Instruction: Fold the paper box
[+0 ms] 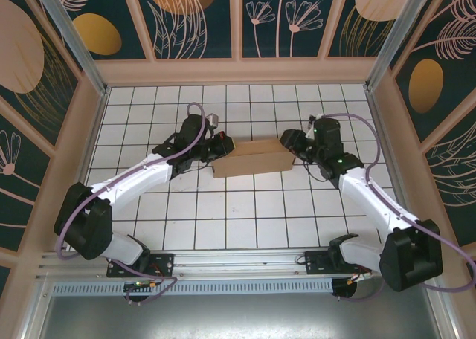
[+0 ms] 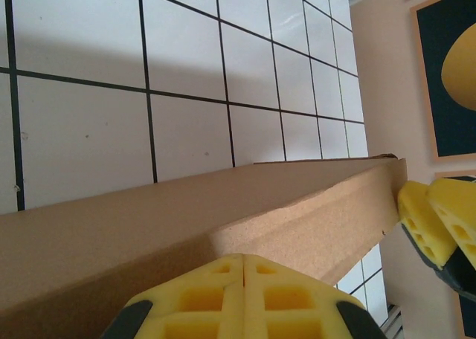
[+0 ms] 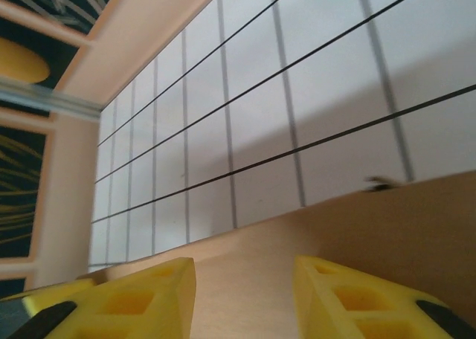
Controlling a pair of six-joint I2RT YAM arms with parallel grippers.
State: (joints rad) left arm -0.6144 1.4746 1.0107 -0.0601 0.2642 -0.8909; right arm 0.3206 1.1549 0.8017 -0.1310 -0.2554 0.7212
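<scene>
The paper box (image 1: 253,159) is a long brown cardboard shape, partly folded, lying mid-table between both arms. My left gripper (image 1: 221,147) is at its left end. In the left wrist view its yellow pads (image 2: 244,261) are shut against each other, tips touching a raised cardboard panel (image 2: 223,220). My right gripper (image 1: 286,140) is at the box's right end. Seen from the right wrist, this gripper (image 3: 244,268) stands open, with the cardboard surface (image 3: 335,235) showing in the gap between its fingers. The right gripper's yellow fingers (image 2: 428,227) also appear at the box's far end.
The white tiled table (image 1: 223,220) is ringed by beige walls (image 1: 238,70) with dark floral panels. An aluminium rail (image 1: 223,268) runs along the near edge by the arm bases. Open tiles lie in front of and behind the box.
</scene>
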